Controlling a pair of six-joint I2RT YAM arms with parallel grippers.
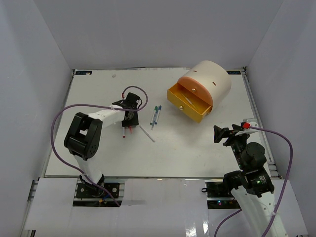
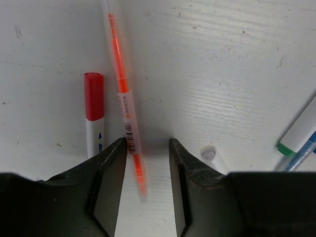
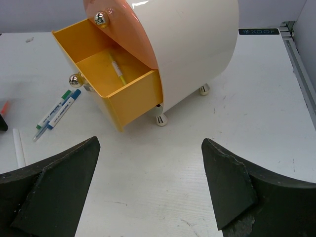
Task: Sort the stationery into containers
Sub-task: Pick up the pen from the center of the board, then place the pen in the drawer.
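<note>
**On the desk, left of centre: left gripper astride an orange pen**

From above, the left gripper [image 1: 129,121] is down on the desk [image 1: 197,153]. A teal pen [image 1: 158,114], a blue pen [image 1: 154,118] and a white bar [image 1: 147,133] lie just right of it. The cream organiser [image 1: 213,79] sits at the far right corner, its yellow drawer [image 1: 190,104] standing open. The right gripper [image 1: 224,134] hovers near the right edge.

The left wrist view shows the fingers partly open, straddling the orange pen [image 2: 121,84]. One touches it and the other stands clear, so it is not clamped. A red-capped marker [image 2: 94,113] lies just beside.

In the right wrist view the jaws gape wide and hold nothing. A yellow pen [image 3: 117,69] lies in the yellow drawer, and the orange-pink drawer [image 3: 123,29] above it is closed.
</note>
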